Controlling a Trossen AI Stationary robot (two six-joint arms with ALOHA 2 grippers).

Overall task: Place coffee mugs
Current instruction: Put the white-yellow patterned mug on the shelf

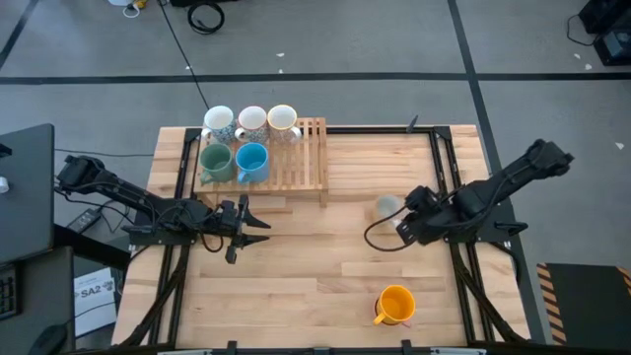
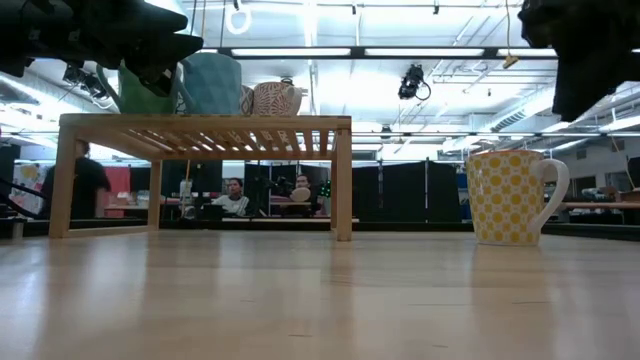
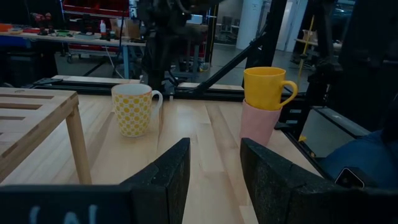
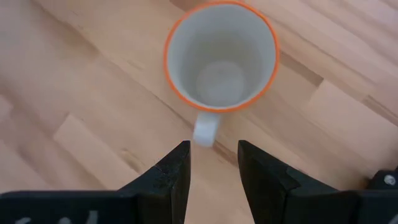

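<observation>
Behind the table we see a workshop with dark partitions, ceiling lights and a few people (image 2: 234, 197) seated far off. We look down on a pale wooden table (image 1: 315, 276) with a slatted wooden rack (image 1: 301, 163) near its far edge.

On the rack stand five coffee mugs: a patterned white one (image 1: 218, 123), a second white one (image 1: 252, 121) and a cream one (image 1: 283, 119) in the back row, with a green mug (image 1: 216, 161) and a blue mug (image 1: 251, 159) in front of them.

Near the table's front edge we see an orange mug (image 1: 395, 305); from the left wrist view it sits stacked on top of an upright pink mug (image 3: 257, 122).

A white mug with yellow dots and an orange rim (image 4: 221, 55) stands upright on the table between the rack and the right arm, its handle turned toward the right gripper (image 4: 214, 163). That gripper hovers directly over the mug, pointing down at it, its fingers (image 4: 174, 177) parted a little with nothing between them; the handle lies just beyond the fingertips.

We find the left gripper (image 1: 251, 225) well above the table just in front of the rack, aimed across toward the dotted mug. Its fingers (image 3: 165, 177) stand slightly apart and hold nothing.
</observation>
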